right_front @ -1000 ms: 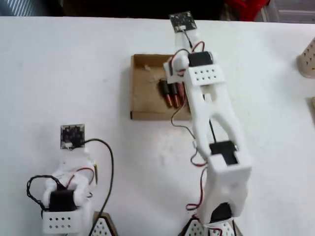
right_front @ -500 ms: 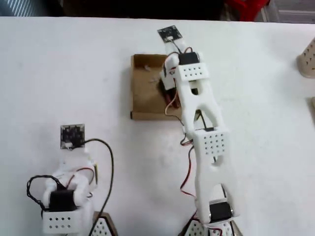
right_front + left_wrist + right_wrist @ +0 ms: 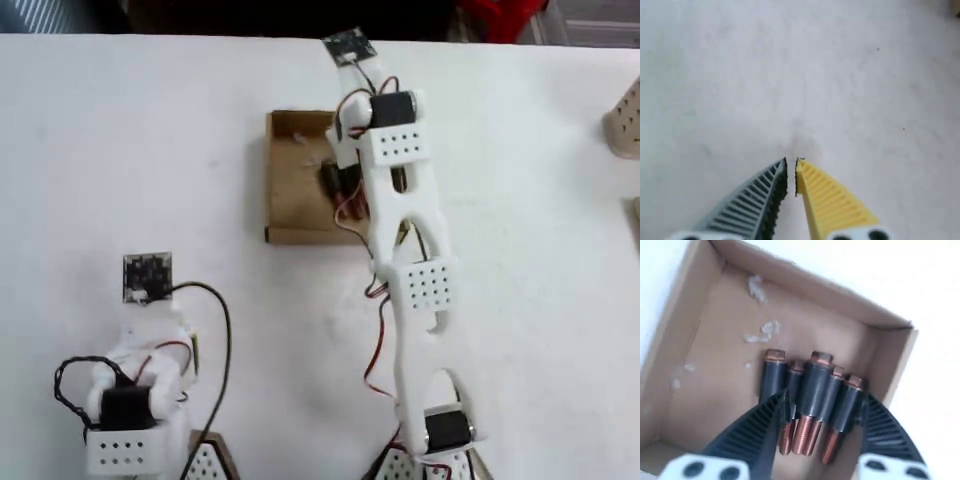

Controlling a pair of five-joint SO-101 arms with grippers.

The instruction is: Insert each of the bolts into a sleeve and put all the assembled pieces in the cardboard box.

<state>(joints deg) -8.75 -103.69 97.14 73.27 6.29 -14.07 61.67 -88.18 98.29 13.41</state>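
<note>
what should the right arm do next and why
Probably lift the right gripper straight up out of the box. Its fingers stand open on either side of the sleeved bolts, which already lie on the box floor, so nothing seems left to release.

high view: overhead, looks down on whole counter.
left wrist view: close above counter.
right wrist view: close over cardboard box, shared with high view.
</note>
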